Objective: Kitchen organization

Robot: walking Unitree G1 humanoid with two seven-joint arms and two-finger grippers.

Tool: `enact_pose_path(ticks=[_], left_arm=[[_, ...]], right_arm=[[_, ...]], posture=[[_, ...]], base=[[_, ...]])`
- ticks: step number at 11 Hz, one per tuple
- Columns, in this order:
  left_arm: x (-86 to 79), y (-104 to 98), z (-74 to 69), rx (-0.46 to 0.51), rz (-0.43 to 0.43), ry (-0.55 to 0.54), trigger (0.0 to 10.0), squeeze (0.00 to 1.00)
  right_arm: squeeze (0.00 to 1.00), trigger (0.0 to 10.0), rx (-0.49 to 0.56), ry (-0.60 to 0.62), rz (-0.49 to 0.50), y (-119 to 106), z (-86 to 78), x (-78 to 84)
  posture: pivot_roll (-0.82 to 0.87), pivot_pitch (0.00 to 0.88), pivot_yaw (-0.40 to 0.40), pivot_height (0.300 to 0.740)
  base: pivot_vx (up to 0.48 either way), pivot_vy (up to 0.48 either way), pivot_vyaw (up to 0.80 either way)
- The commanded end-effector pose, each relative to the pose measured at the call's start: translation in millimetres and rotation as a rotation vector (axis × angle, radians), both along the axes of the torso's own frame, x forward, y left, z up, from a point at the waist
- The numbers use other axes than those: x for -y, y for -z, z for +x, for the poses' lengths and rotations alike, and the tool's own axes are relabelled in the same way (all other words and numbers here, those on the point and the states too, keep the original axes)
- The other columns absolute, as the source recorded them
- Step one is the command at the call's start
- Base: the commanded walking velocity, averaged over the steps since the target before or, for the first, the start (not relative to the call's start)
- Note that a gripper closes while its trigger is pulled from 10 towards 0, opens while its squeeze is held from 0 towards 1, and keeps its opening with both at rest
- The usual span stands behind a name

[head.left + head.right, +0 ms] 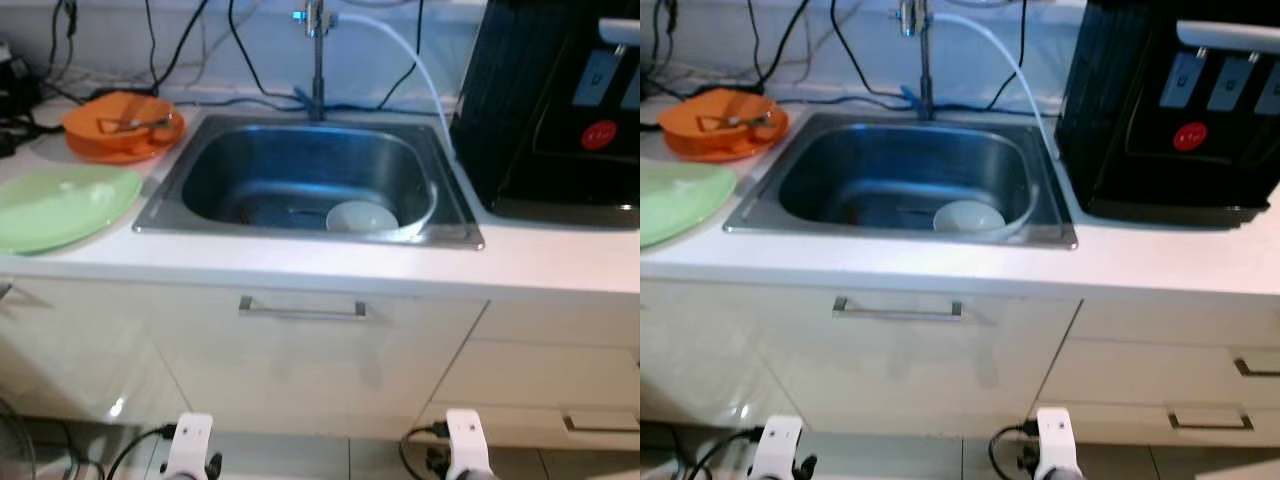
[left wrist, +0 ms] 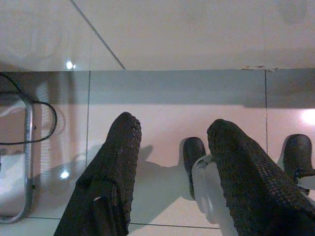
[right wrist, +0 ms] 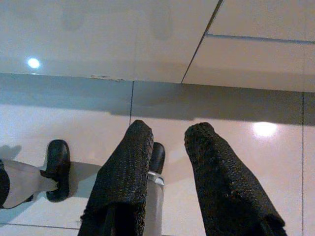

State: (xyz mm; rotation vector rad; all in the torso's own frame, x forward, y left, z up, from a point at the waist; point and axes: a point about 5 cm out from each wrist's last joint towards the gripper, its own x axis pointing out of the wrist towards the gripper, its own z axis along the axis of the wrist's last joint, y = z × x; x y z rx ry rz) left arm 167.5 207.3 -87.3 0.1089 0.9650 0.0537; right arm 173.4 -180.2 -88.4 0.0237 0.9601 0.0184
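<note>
Left hand (image 2: pixel 170 132) floorward, fingers apart.

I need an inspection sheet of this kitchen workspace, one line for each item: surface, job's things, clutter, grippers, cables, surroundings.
Surface: white countertop with a steel sink set into it.
Job's things: white bowl in the sink; green plate on the counter at the left; orange bowl behind it, with a utensil inside.
Clutter: black devices and tangled cables at the counter's left end.
Grippers: left gripper and right gripper both hang low over the floor, open and empty.
Cables: black cables along the back wall; a white hose runs from the faucet down to the right of the sink.
Surroundings: black water dispenser right of the sink; cabinet drawer handle below; tiled floor.
</note>
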Motion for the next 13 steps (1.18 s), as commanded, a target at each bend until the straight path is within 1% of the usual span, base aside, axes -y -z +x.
enact_pose_path(ticks=[1,5,13], left_arm=[[-0.5,-0.6,1.6,-0.001,0.003,-0.010,10.0,0.00],[-1.4,-0.7,2.0,-0.006,0.005,-0.023,10.0,0.00],[-3.2,-1.5,3.4,-0.004,0.011,-0.045,10.0,0.00]], right_arm=[[0.00,10.0,0.003,0.004,-0.003,-0.8,1.1,2.9],[0.00,10.0,0.003,0.001,0.000,-0.6,0.6,2.6],[0.00,10.0,0.004,0.004,0.002,-1.0,1.5,2.6]], posture=[[0.17,0.020,-0.015,0.740],[0.17,0.019,-0.015,0.740],[0.17,0.025,-0.017,0.740]], base=[[0.000,0.000,0.00],[0.000,0.000,0.00],[0.000,0.338,0.00]])
